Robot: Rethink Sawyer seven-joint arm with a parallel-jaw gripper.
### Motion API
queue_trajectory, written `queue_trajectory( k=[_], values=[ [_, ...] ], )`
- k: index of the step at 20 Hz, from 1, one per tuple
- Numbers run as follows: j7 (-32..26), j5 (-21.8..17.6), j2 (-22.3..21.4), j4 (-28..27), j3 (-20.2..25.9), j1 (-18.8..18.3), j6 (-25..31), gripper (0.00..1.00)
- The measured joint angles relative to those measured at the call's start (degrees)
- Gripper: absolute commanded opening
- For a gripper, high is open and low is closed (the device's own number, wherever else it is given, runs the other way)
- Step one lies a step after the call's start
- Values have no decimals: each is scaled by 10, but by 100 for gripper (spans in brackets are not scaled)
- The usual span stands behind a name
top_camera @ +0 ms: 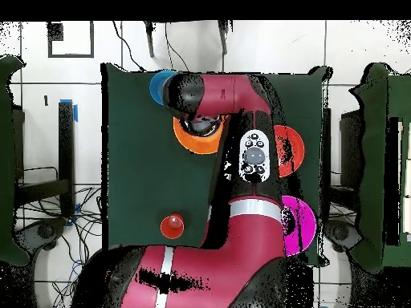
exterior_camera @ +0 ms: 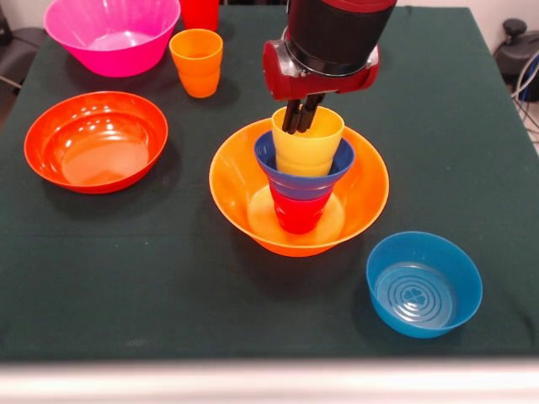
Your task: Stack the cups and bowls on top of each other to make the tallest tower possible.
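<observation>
The tower stands mid-table in the front view: a big yellow-orange bowl (exterior_camera: 232,198) holds a red cup (exterior_camera: 296,212). On the red cup sits a small dark blue bowl (exterior_camera: 286,175), and a yellow cup (exterior_camera: 313,150) sits upright in it. My gripper (exterior_camera: 300,118) comes down from above with its two black fingers close together, their tips inside the yellow cup. In the overhead view the arm hides the gripper, and only the big bowl's rim (top_camera: 189,140) shows.
A light blue bowl (exterior_camera: 424,284) (top_camera: 160,83) sits beside the tower near the front edge. An orange-red bowl (exterior_camera: 96,140) (top_camera: 290,150), a pink bowl (exterior_camera: 112,34) (top_camera: 301,224), an orange cup (exterior_camera: 196,61) and another red cup (exterior_camera: 200,10) (top_camera: 172,227) stand toward the robot's side.
</observation>
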Motion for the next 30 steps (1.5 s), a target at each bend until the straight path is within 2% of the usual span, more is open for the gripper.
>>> queue_trajectory(
  k=[8,30],
  values=[
    [0,1,0,-30,0,0,0,0],
    [0,7,-3,-27,3,-13,0,0]
  ],
)
